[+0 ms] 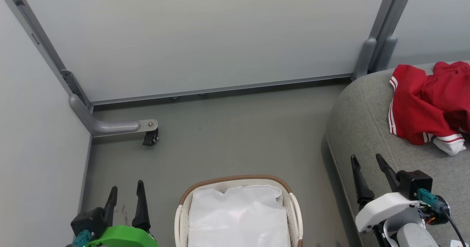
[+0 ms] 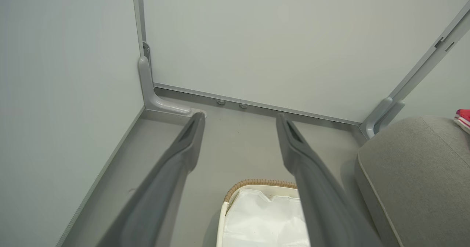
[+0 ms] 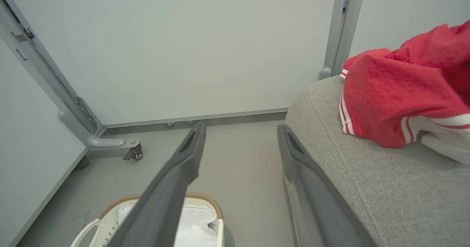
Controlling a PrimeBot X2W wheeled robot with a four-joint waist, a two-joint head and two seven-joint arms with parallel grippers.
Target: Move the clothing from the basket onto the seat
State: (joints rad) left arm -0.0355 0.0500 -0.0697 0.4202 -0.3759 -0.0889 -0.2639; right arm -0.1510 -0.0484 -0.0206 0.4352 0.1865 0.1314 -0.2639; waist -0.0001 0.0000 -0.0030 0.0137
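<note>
The red clothing with white stripes lies bunched on the grey seat at the right; the right wrist view has the clothing close by on the seat. The white basket with a brown woven rim stands on the floor at bottom centre, with just its white liner showing inside. My left gripper hangs open left of the basket, nothing between its fingers. My right gripper is open over the seat's front corner, below the clothing and apart from it.
Pale partition panels close off the back and left. A grey panel foot with a small castor juts onto the floor at left. Bare grey floor lies between basket, panels and seat.
</note>
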